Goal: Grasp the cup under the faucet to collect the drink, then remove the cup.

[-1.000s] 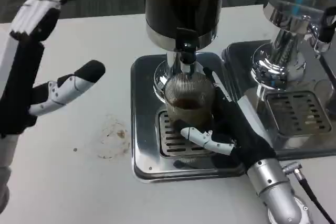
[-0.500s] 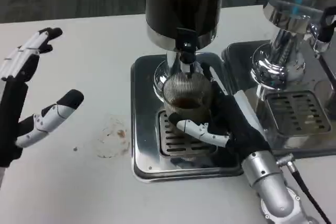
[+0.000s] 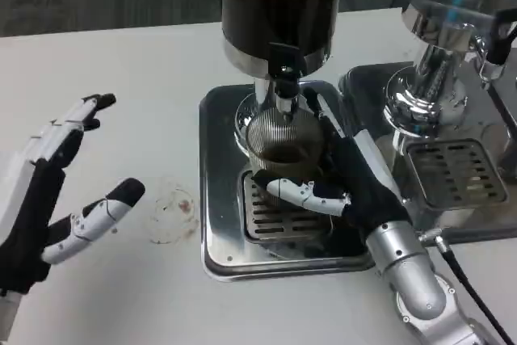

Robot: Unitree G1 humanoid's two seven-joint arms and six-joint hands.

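A ribbed clear cup (image 3: 281,145) with dark drink in it stands on the drip grille (image 3: 266,216), right under the faucet (image 3: 284,86) of the dark dispenser (image 3: 279,6). My right hand (image 3: 347,179) wraps the cup from the right; its thumb crosses the cup's front and its fingers reach behind it. My left hand (image 3: 52,191) hovers over the table at the far left, fingers spread, holding nothing.
The dispenser stands in a steel drip tray (image 3: 218,199). A second chrome dispenser (image 3: 436,62) with its own grille (image 3: 452,171) stands close on the right. A wet stain (image 3: 174,212) marks the white table left of the tray.
My left hand has dropped from high at the upper left down toward the table and nearer me. My right hand stays round the cup, shifted slightly up and left.
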